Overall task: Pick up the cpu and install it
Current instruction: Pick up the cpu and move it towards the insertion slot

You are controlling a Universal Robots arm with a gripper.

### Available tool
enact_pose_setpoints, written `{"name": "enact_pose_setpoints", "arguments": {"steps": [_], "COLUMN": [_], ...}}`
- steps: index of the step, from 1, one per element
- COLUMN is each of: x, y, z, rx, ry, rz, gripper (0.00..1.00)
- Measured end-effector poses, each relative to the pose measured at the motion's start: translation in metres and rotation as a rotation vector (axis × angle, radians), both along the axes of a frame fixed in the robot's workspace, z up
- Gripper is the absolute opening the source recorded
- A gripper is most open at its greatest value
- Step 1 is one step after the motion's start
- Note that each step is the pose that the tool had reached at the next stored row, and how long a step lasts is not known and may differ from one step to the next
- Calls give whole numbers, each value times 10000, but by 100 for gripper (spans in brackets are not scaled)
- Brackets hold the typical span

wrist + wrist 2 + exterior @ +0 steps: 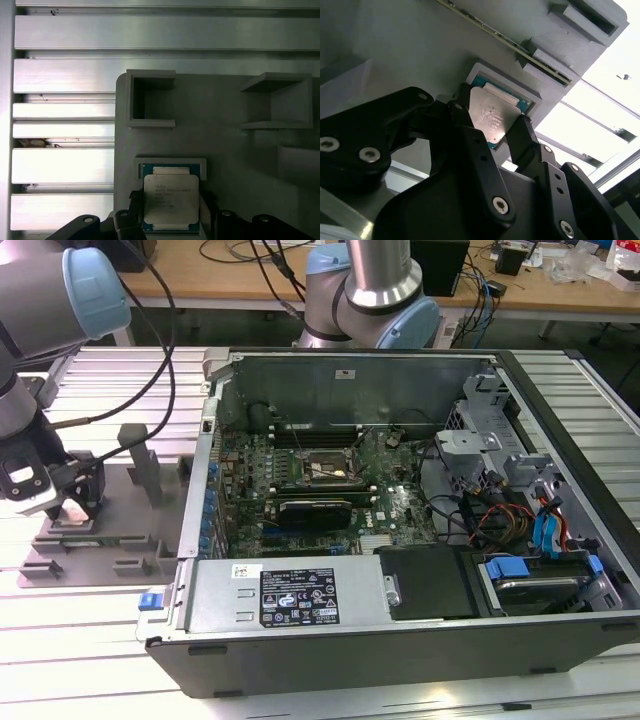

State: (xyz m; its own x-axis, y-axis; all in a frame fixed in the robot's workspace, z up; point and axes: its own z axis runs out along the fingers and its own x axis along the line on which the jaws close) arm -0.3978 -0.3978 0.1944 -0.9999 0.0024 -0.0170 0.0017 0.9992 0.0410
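Fixture first: at nine o'clock in the exterior view a grey plastic fixture (120,540) lies on the ribbed aluminium table (90,650). The arm's gripper (70,502) is down on the fixture's eight-o'clock end. The cpu (171,200) sits there in a shallow square pocket, silvery lid up, with a green board edge showing around it. In both wrist views the black fingers (522,137) stand against two opposite edges of the chip, pinching it as it lies in the pocket. Two box-like holders (150,102) rise from the fixture near the pocket.

At three o'clock from the gripper, grey upright posts (137,465) stand between it and the open computer case (400,660), and a black cable (165,360) hangs above them. The case's side wall (195,490) rises between the fixture and the motherboard. The dark socket frame (325,470) sits near the centre, well apart from the gripper. A label sticker (300,595) lies at six o'clock. A metal drive cage (480,440) and coloured cables (545,530) crowd three to four o'clock. A second arm's base (370,290) stands at twelve o'clock behind the case.
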Motion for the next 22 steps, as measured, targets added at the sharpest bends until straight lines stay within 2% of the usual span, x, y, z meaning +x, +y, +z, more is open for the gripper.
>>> {"name": "enact_pose_setpoints", "arguments": {"steps": [2, 5, 12, 16, 18, 19, 22], "x": [-1, 0, -10, -11, -11, -11, -10], "y": [0, 0, 0, 0, 0, 0, 0], "z": [50, 91, 16, 15, 14, 14, 2], "rx": [-2, -1, -2, -3, -3, -3, -2], "ry": [3, 0, 3, 4, 4, 4, 2], "rz": [23, 33, 95, 96, 97, 96, 144], "gripper": [54, 54, 54, 54, 55, 62, 62]}}
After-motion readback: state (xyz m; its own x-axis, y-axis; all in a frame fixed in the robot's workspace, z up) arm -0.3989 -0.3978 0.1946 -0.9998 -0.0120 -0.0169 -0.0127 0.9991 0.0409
